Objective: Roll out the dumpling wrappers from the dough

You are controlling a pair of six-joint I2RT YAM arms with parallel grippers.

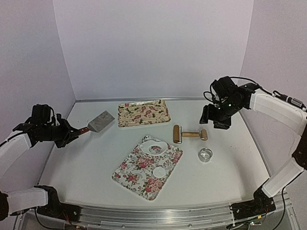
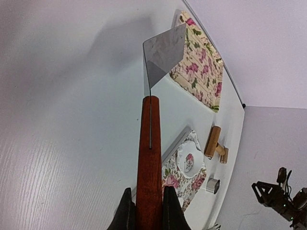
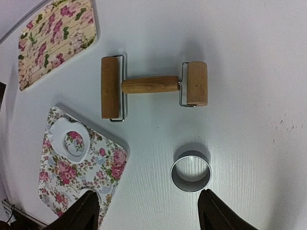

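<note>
The dough (image 1: 155, 146), a thin white patch with a round hole, lies at the far end of the white flowered tray (image 1: 133, 179). A round white dumpling wrapper (image 1: 159, 172) lies nearer on the same tray. My left gripper (image 1: 68, 134) is at the table's left, shut on the red wooden handle (image 2: 149, 158) of a metal spatula (image 1: 102, 121), whose blade (image 2: 164, 55) points toward the trays. My right gripper (image 3: 149, 205) hangs open above the table near the metal ring (image 3: 191, 171), holding nothing. In the right wrist view, the dough (image 3: 69, 141) is at the left.
A wooden roller (image 1: 189, 134) lies right of the tray, and the metal ring (image 1: 206, 154) stands just in front of it. A beige flowered tray (image 1: 143, 113) sits at the back centre. White walls close in the table on three sides.
</note>
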